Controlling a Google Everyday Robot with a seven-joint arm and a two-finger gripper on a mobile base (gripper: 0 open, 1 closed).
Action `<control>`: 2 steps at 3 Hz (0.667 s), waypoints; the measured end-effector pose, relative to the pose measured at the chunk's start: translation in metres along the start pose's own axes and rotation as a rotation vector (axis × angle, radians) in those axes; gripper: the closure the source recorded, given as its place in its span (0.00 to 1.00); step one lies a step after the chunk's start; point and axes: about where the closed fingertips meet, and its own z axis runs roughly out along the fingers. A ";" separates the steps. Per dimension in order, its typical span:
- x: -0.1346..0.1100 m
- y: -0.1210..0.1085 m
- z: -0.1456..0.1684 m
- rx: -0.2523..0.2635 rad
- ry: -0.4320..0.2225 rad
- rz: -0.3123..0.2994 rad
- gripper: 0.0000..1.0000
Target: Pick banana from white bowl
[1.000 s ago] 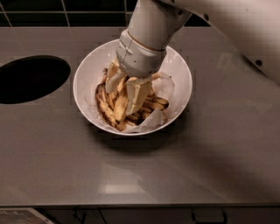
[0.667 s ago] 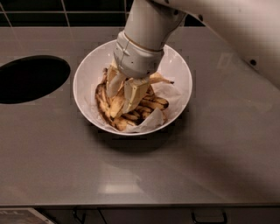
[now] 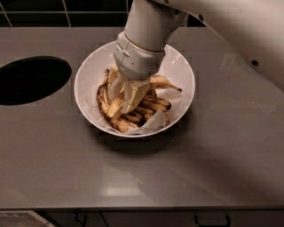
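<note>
The white bowl (image 3: 88,73) stands on the grey counter, lined with crumpled white paper (image 3: 154,124) and holding several overripe bananas. My gripper (image 3: 125,105) reaches down at a slant into the bowl's left-middle. Its pale fingers (image 3: 135,93) close to a point around the banana (image 3: 113,107), a yellow, brown-speckled one lying in the pile. The wrist hides the banana's upper end. Other browner bananas (image 3: 151,106) lie beside it, and one curved banana (image 3: 162,81) sticks out to the right of the wrist.
A large round black opening (image 3: 31,80) is set in the counter left of the bowl. The counter's front edge (image 3: 142,207) runs along the bottom. A dark tiled wall (image 3: 66,13) is behind. My white arm (image 3: 239,35) crosses the upper right.
The gripper has stayed in place inside the bowl and its fingers have drawn together on the banana. The curved banana at the right shows more.
</note>
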 end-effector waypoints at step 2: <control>-0.011 0.002 -0.030 0.073 0.001 -0.005 1.00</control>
